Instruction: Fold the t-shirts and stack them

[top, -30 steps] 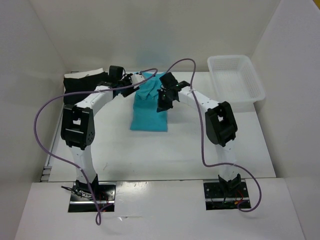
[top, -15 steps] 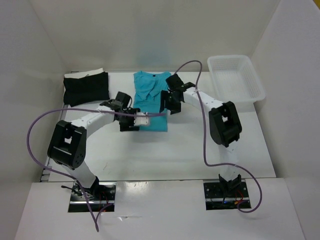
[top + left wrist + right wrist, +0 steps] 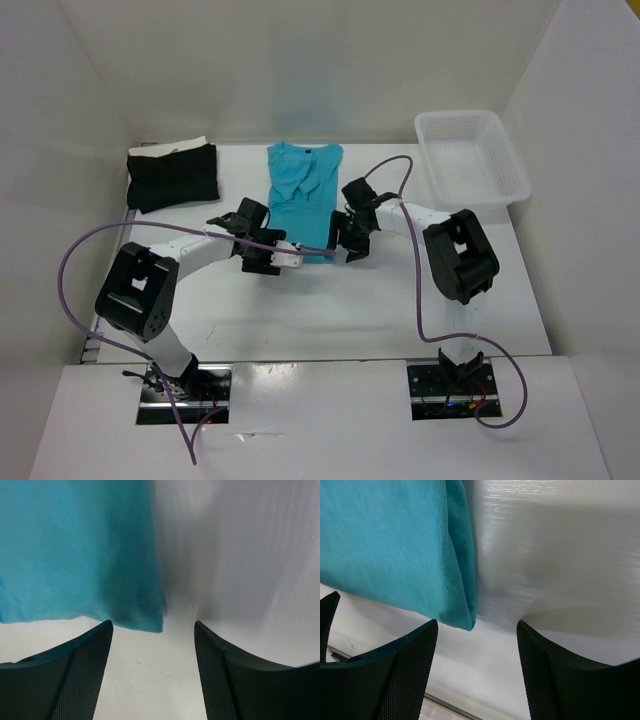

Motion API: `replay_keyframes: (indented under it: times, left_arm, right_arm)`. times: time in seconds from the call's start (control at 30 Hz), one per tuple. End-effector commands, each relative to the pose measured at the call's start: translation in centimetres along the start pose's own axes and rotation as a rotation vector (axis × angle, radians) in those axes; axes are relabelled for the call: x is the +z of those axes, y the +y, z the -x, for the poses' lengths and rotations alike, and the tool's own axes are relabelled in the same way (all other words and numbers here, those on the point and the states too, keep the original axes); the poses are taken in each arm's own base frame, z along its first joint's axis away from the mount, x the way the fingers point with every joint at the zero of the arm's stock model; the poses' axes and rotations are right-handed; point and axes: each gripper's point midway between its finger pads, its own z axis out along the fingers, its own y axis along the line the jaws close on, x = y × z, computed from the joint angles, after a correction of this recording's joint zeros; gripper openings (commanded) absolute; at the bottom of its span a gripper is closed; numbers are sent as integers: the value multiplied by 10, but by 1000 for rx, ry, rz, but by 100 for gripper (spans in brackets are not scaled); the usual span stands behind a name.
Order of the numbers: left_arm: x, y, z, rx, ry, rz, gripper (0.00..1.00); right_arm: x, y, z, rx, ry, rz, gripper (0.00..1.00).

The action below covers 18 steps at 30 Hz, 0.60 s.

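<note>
A teal t-shirt (image 3: 300, 195) lies folded into a long strip at the middle back of the table, collar end away from me. A folded black t-shirt (image 3: 172, 176) rests at the back left. My left gripper (image 3: 268, 262) hovers low at the teal shirt's near left corner, jaws open and empty. In the left wrist view that corner (image 3: 142, 615) sits just ahead of the left gripper (image 3: 152, 626). My right gripper (image 3: 352, 244) is at the near right corner, also open and empty. The right wrist view shows the folded corner (image 3: 462, 615) just ahead of the right gripper (image 3: 476, 625).
A translucent white plastic basket (image 3: 512, 172) stands at the back right. White walls close in the table on the left, back and right. Purple cables loop from both arms over the near part of the table (image 3: 330, 310).
The left gripper has left the far end of the teal shirt and the right gripper its middle, and both have come down to its near corners. The right jaws, shut a second ago, now stand open. The collar end lies flat.
</note>
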Motion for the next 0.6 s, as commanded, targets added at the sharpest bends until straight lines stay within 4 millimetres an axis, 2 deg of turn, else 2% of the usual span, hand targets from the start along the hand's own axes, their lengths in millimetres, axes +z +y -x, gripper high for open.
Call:
replay_keyframes:
  times: [0.0, 0.07, 0.13, 0.27, 0.3, 0.37, 0.4, 0.43, 0.47, 0.5, 0.53, 0.57]
  left_arm:
    - [7, 11, 8, 47, -18, 37, 73]
    - [11, 6, 5, 53, -13, 20, 70]
    - [16, 2, 7, 73, -15, 10, 67]
    - [20, 3, 6, 92, 0, 21, 56]
    - [23, 0, 4, 90, 3, 10, 50]
    - [23, 0, 4, 80, 3, 10, 43]
    - [23, 0, 4, 71, 3, 10, 39]
    - [26, -2, 3, 69, 6, 1, 35]
    - [26, -3, 3, 60, 6, 1, 22]
    - [25, -2, 3, 59, 7, -3, 15]
    - [24, 2, 7, 40, -8, 5, 9]
    - [24, -3, 8, 26, -14, -12, 4]
  right_arm:
    - [-2, 14, 4, 11, -32, 67, 70]
    - [1, 18, 5, 6, -34, 88, 70]
    - [12, 13, 0, 25, -4, 76, 70]
    - [21, 15, -4, 29, 33, 96, 61]
    - [21, 16, -5, 38, 39, 103, 50]
    - [24, 14, -6, 41, 46, 98, 37]
    - [24, 14, -6, 41, 46, 98, 24]
    - [23, 15, -7, 41, 52, 105, 16]
    - [24, 13, -10, 43, 59, 99, 10]
    - [21, 12, -6, 49, 48, 103, 0]
    - [21, 12, -6, 40, 47, 104, 0]
    - [18, 13, -6, 40, 47, 104, 0]
